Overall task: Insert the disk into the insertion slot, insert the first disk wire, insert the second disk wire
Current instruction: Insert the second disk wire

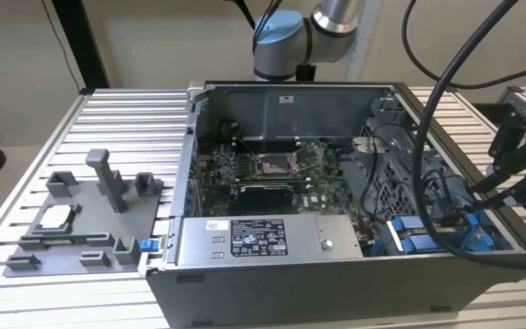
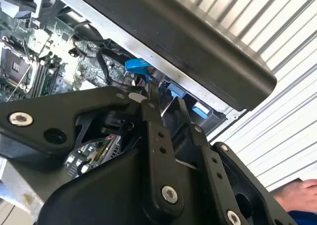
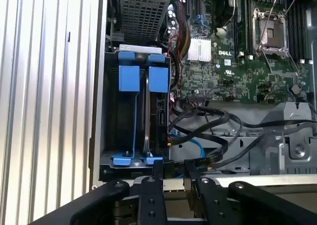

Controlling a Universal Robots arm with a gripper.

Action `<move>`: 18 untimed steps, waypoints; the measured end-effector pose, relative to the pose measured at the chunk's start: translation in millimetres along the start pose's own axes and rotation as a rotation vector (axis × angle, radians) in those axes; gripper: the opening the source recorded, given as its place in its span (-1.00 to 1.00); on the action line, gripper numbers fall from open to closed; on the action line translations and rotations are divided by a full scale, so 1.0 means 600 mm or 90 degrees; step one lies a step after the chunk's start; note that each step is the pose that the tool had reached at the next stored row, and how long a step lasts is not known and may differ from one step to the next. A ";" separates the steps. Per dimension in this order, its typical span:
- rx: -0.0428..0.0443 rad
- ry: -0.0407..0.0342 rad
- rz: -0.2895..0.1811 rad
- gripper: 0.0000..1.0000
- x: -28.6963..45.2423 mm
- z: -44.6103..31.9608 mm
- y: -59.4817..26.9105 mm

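The insertion slot [image 3: 111, 116] is a dark drive bay with blue tabs in a corner of the open computer case [image 1: 272, 288]. In the exterior view the insertion slot [image 1: 414, 236] lies at the case's front right. The disk [image 3: 159, 117] stands on edge inside the bay in its blue carrier. A blue disk wire [image 3: 197, 148] loops from beside the disk toward my gripper [image 3: 173, 168]. The gripper hovers over the case rim by the bay, open and empty. In the exterior view my gripper [image 1: 493, 195] hangs above the case's right wall.
The motherboard [image 3: 237, 71] with its open CPU socket [image 3: 271, 34] fills the case floor. A grey power-supply box [image 1: 258, 240] runs along the front. Black cables [image 3: 208, 121] cross beside the bay. A grey fixture plate [image 1: 71, 226] lies on the ribbed table at the exterior view's left.
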State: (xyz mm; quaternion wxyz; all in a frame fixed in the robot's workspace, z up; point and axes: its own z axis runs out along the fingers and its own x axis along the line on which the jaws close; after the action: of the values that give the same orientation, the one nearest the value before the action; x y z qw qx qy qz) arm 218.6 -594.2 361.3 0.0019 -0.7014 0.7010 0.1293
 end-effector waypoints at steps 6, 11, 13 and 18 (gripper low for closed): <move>-0.0081 -0.0079 0.000 1.00 0.007 0.006 -0.002; -0.0084 -0.0270 -0.002 1.00 0.010 0.008 -0.002; -0.0085 -0.0293 -0.001 -1.00 0.012 0.008 -0.002; -0.0107 -0.0323 0.002 -1.00 0.021 0.007 -0.002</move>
State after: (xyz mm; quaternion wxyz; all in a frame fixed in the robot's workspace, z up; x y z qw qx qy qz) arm 218.9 -605.9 354.5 0.0136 -0.6969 0.7005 0.1529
